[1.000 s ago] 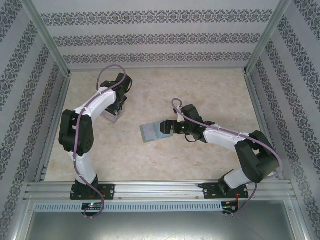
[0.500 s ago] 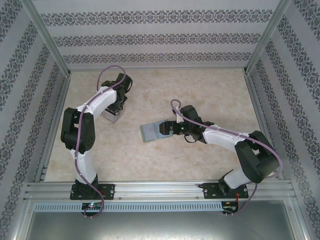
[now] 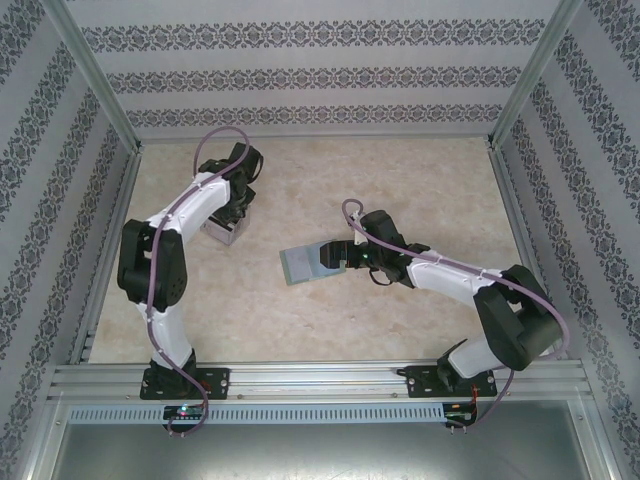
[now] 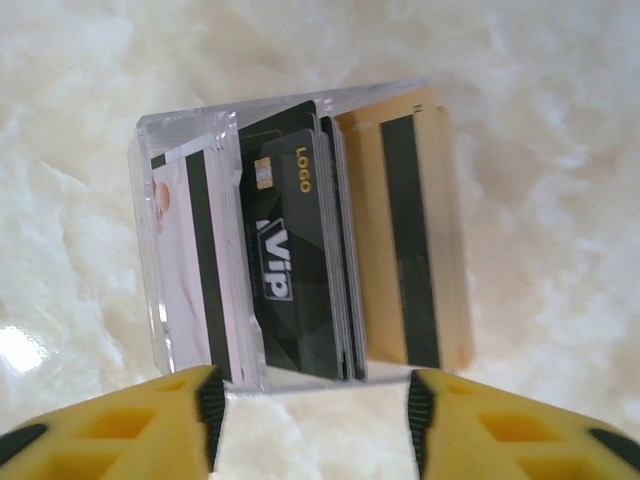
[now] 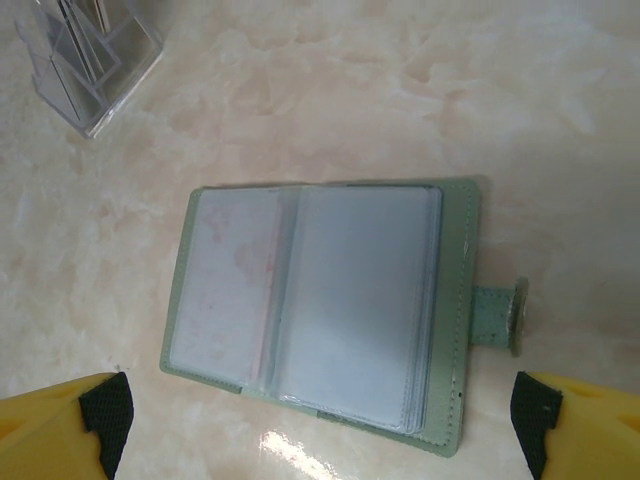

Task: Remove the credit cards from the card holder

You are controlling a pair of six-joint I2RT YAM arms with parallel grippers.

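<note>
The task is being judged nearly complete: the card holder is lying open, apparently emptied, on the marble-patterned table beneath the widely parted, empty right fingers, while the credit cards are being held on edge in a clear box before the open, empty left fingers, within wallpapered walls.

Lab test cell, aluminium frame, wallpapered walls

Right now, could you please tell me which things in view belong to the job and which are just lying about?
Job: card holder, lying open; credit cards, standing in the clear box; the clear box itself.
Just there: table.
</note>
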